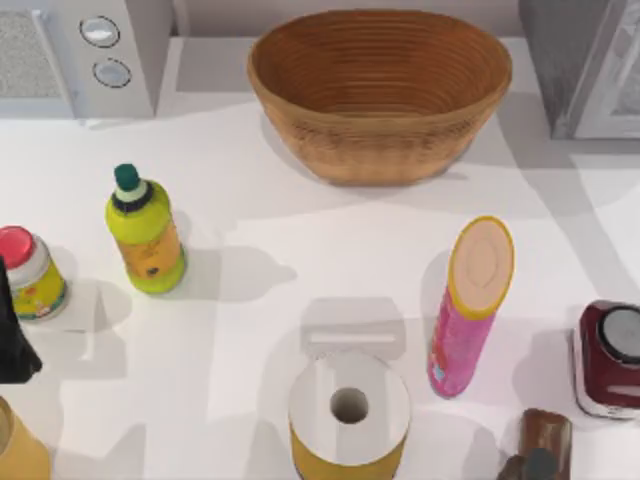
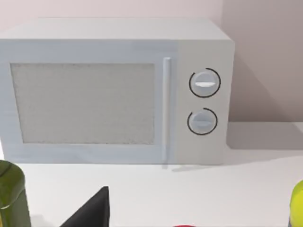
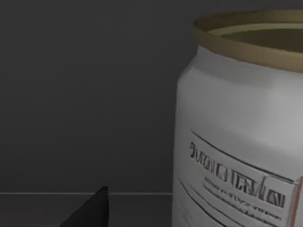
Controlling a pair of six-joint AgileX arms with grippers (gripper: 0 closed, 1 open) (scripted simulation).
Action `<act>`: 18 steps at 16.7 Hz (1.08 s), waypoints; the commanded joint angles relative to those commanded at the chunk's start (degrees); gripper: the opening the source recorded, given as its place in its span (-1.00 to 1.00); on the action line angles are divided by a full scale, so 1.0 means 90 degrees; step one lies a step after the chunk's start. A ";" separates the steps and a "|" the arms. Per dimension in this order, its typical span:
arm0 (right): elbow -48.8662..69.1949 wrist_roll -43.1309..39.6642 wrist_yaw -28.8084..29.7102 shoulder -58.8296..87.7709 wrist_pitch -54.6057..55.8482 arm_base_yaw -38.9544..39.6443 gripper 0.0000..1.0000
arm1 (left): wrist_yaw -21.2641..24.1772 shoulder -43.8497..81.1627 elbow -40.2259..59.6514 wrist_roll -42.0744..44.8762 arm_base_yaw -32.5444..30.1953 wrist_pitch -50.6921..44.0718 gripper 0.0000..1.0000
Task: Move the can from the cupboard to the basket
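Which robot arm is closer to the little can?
The right. The right gripper is close beside the can, inside the dark cupboard. The left arm sits at the top view's left edge, facing the microwave, far from the cupboard.

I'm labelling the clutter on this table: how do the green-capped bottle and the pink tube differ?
The bottle is lime green with an orange label and a narrow dark green cap; the pink tube has a flat, wide, yellow-rimmed top. The bottle stands left of centre, the tube right of centre. The tube looks taller and slimmer. Both stand upright in front of the basket.
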 joint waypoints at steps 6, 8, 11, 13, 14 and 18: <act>0.0000 0.0000 0.0000 0.0000 0.0000 0.0000 0.10 | 0.0000 0.0000 0.0000 0.0000 0.0000 0.0000 1.00; 0.0000 0.0000 0.0000 0.0000 0.0000 0.0000 -0.21 | 0.0000 0.0000 0.0000 0.0000 0.0000 0.0000 1.00; 0.0000 0.0000 0.0000 0.0000 0.0000 0.0000 -0.66 | 0.0000 0.0000 0.0000 0.0000 0.0000 0.0000 1.00; 0.0000 0.0000 0.0000 0.0000 0.0000 0.0000 -0.96 | 0.0000 0.0000 0.0000 0.0000 0.0000 0.0000 1.00; 0.0000 0.0000 0.0000 0.0000 0.0000 0.0000 -1.00 | 0.0000 0.0000 0.0000 0.0000 0.0000 0.0000 1.00; 0.0000 0.0000 0.0000 0.0000 0.0000 0.0000 -1.00 | 0.0000 0.0000 0.0000 0.0000 0.0000 0.0000 1.00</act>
